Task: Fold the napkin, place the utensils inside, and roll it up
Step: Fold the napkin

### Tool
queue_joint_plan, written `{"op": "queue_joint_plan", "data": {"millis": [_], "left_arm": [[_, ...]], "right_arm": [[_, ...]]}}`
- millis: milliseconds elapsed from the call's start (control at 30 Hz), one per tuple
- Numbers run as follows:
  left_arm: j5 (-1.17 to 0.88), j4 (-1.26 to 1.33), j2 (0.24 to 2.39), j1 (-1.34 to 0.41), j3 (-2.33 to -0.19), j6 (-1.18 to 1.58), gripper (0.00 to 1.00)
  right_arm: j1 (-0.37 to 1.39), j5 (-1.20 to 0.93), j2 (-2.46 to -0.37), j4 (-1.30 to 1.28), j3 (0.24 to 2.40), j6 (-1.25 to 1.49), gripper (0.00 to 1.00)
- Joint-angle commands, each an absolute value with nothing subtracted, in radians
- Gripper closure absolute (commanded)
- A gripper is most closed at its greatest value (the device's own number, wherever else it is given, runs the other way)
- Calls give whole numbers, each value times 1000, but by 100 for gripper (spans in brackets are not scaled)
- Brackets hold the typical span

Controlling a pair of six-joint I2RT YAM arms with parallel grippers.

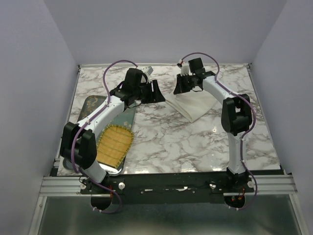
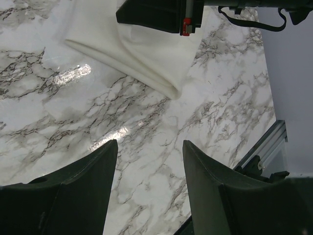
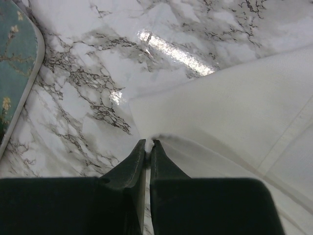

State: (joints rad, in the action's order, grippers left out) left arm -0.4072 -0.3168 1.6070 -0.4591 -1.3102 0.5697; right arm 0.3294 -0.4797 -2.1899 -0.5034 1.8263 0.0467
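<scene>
"Napkin (image 1: 194, 105) first: where is it from the left arm?"
"Folded on the marble table (image 1: 161, 139), just right of the left gripper (image 2: 149, 144). Those jaws stand wide apart, holding nothing."
"And the right gripper (image 3: 148, 143)?"
"At a corner of the cloth, fingers nearly together, pinching its edge."

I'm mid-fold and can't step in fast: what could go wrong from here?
The right fingers pinch only a thin edge of the napkin, so it may slip free as it is drawn over. The left fingers hang open close to the right arm; the two could bump.
</scene>
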Motion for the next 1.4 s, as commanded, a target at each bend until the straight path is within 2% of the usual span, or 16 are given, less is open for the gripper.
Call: {"op": "queue_joint_plan", "data": {"millis": [0,400,533,567,700,767,900,933,1000,1033,1100,1133,1200,1367], "left_arm": [[-394,-321,1582,-457,-1295,565,36],[-399,-319,1585,-459,-1290,565,36],[-397,-314,1594,-457,-1293,568,35],[-397,-313,1609,-457,-1301,571,35],[-411,-295,1661,-457,-1336,606,31],[-422,-264,1710,-457,-1370,633,27],[-457,-249,1839,-460,-1465,695,21],[-450,-259,1871,-462,-1492,699,15],[-436,-287,1959,-462,-1577,704,16],[-420,-291,1986,-462,-1603,704,18],[-408,-293,2048,-463,-1667,703,22],[-402,-296,2069,-463,-1689,707,27],[-402,-299,2124,-465,-1747,710,29],[-426,-273,2195,-466,-1808,716,27]], "right_arm": [[345,-488,-2230,-517,1867,38,88],[367,-505,-2269,-537,1891,29,81],[365,-479,-2276,-566,1924,41,67],[365,-469,-2278,-592,1959,47,59],[365,-459,-2273,-685,2071,95,51],[361,-387,-2225,-706,2066,115,48],[312,-279,-2073,-693,1924,210,47],[275,-273,-2009,-680,1831,231,47],[235,-291,-1932,-573,1690,294,47],[191,-301,-1901,-539,1561,316,47],[147,-304,-1827,-473,1470,365,47],[111,-304,-1812,-460,1433,371,47],[81,-299,-1804,-451,1379,365,50],[8,-230,-1805,-431,1322,360,55]]}}
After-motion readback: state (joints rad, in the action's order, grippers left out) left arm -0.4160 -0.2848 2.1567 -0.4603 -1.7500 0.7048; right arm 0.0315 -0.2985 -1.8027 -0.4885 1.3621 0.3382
